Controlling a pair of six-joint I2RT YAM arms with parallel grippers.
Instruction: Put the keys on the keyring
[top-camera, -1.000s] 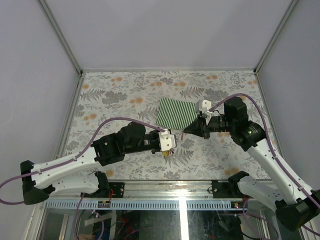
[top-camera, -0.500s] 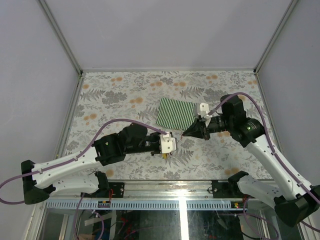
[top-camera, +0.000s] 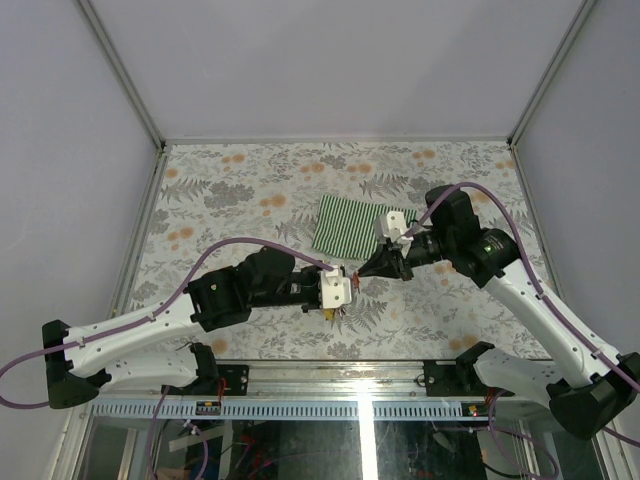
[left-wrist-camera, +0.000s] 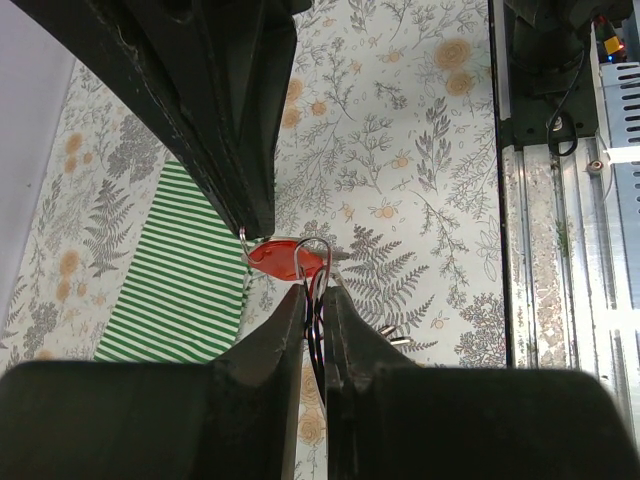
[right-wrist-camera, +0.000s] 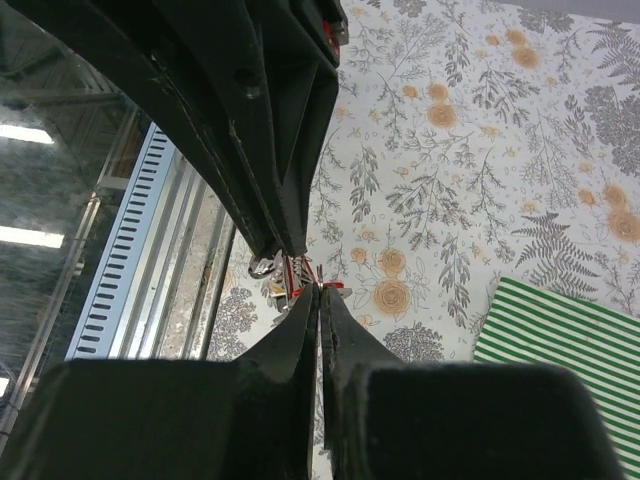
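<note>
right gripper (right-wrist-camera: 319, 288): jaws pressed together, pinching the red-tagged key (left-wrist-camera: 285, 258) just off the near edge of the striped cloth (top-camera: 350, 225). left gripper (left-wrist-camera: 313, 292) is clamping the keyring (left-wrist-camera: 318, 250) wire, facing it tip to tip; the tag is lying lengthwise toward the ring, apparently meeting it.

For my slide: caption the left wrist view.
Left claw pinches thin silver wire keyring; right claw presents red-tagged metal key.

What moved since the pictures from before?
The right gripper, shut on the red-tagged key, slid left and a little toward the arms' bases, closing in on the left gripper. The left gripper barely shifted and is still shut on the keyring. Nothing was let go, and the striped cloth lies where it was.
</note>
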